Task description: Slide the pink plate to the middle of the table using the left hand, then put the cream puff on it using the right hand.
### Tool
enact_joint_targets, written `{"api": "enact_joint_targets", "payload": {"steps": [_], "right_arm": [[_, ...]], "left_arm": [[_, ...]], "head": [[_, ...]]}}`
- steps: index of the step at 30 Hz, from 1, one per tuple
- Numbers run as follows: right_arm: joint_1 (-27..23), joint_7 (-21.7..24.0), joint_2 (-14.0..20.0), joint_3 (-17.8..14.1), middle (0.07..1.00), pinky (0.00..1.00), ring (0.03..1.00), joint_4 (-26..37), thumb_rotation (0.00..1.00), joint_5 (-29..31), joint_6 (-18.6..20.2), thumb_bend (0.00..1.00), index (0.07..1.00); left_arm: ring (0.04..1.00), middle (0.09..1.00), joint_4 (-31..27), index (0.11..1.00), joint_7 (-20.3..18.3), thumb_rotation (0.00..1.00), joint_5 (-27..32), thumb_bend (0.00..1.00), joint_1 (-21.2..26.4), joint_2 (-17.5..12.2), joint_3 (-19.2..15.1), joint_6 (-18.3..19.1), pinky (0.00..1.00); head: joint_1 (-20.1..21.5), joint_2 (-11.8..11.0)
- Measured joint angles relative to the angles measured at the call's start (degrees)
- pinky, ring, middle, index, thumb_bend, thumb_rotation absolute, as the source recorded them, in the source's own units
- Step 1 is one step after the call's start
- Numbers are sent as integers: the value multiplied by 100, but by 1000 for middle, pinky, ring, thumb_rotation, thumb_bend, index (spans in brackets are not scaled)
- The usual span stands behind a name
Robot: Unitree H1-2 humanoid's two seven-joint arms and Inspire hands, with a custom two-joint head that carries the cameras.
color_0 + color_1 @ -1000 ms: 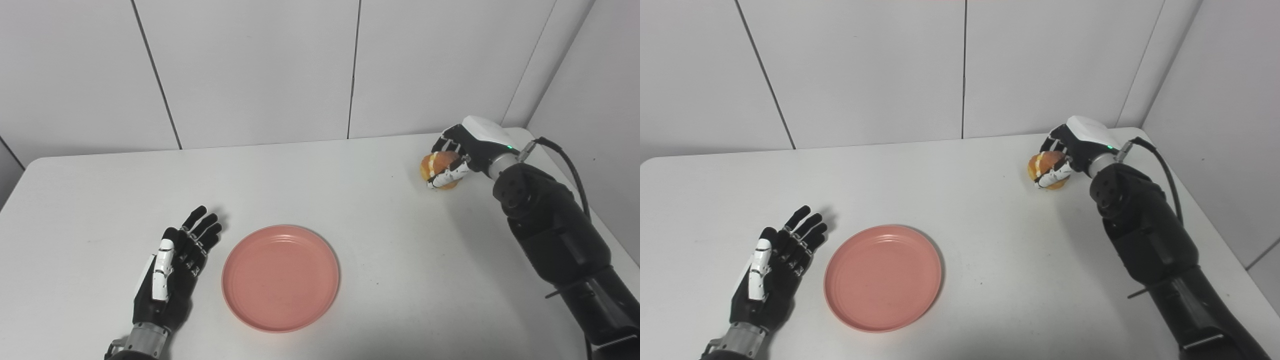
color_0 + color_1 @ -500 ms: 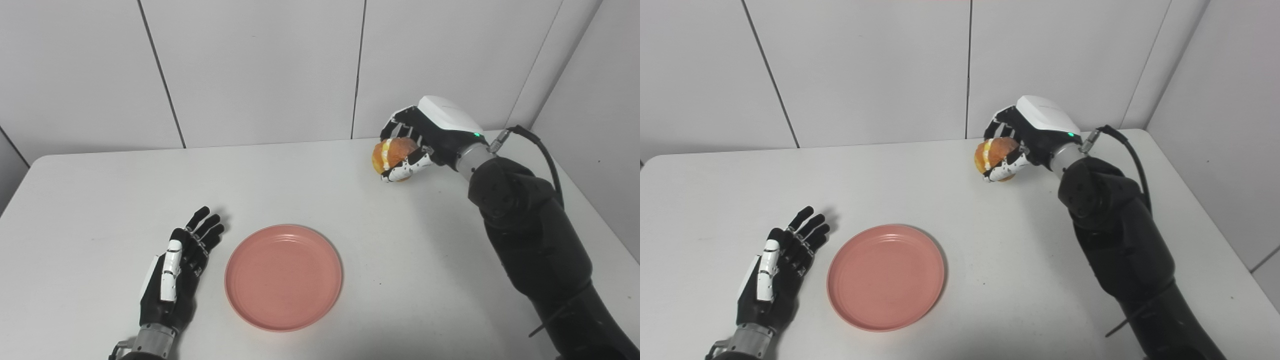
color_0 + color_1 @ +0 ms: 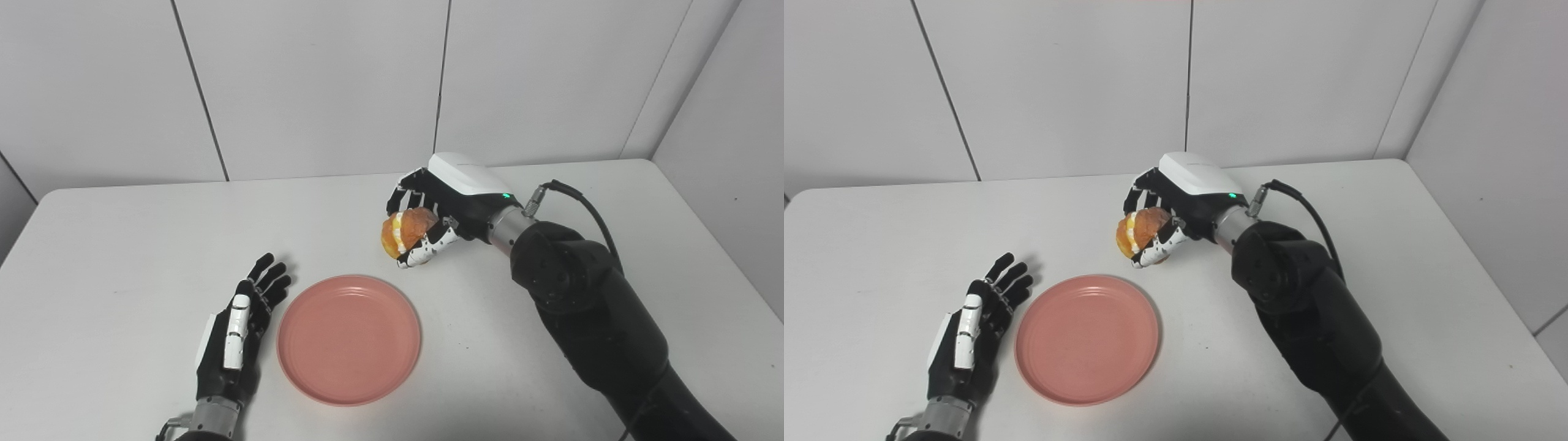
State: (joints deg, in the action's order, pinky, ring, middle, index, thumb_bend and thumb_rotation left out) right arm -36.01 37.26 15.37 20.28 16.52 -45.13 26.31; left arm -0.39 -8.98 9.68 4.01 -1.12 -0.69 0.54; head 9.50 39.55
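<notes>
The pink plate [image 3: 348, 339] lies flat on the white table [image 3: 122, 233], near its front middle. My left hand [image 3: 239, 331] is open with fingers straight, resting just left of the plate's rim; I cannot tell whether it touches it. My right hand [image 3: 432, 214] is shut on the cream puff [image 3: 404, 231], a golden bun with a white cream band. It holds the puff in the air, beyond the plate's far right rim. In the right eye view the puff [image 3: 1140, 233] hangs above the table, just past the plate [image 3: 1087, 339].
Grey wall panels [image 3: 318, 86] stand behind the table's back edge. A black cable [image 3: 582, 202] loops from my right wrist. My right forearm [image 3: 588, 318] crosses the table's right half.
My right hand has carried the cream puff from the far right of the table leftward and toward me, close to the plate. My left hand moved slightly closer to the plate. The plate stayed put.
</notes>
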Motion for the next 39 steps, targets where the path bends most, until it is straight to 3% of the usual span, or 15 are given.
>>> {"api": "enact_joint_targets", "payload": {"steps": [12,27,39], "right_arm": [[259,-121,-207,582,427,310,388,-284,0,80,-165,520,533],[422,-185,-257,1005,425,318,390,-545,0,71,-424,519,534],[412,-195,-418,1243,418,306,381,-992,0,67,-449,519,533]], "left_arm": [[862,874,-82,856,362,1000,-273,500,-57,310,159,-34,894],[879,876,-111,866,648,1000,-504,502,-67,548,273,-57,895],[876,873,-14,871,884,1000,-921,513,-73,624,349,-377,898]], "head": [[-484,114],[-835,220],[-1029,281]]}}
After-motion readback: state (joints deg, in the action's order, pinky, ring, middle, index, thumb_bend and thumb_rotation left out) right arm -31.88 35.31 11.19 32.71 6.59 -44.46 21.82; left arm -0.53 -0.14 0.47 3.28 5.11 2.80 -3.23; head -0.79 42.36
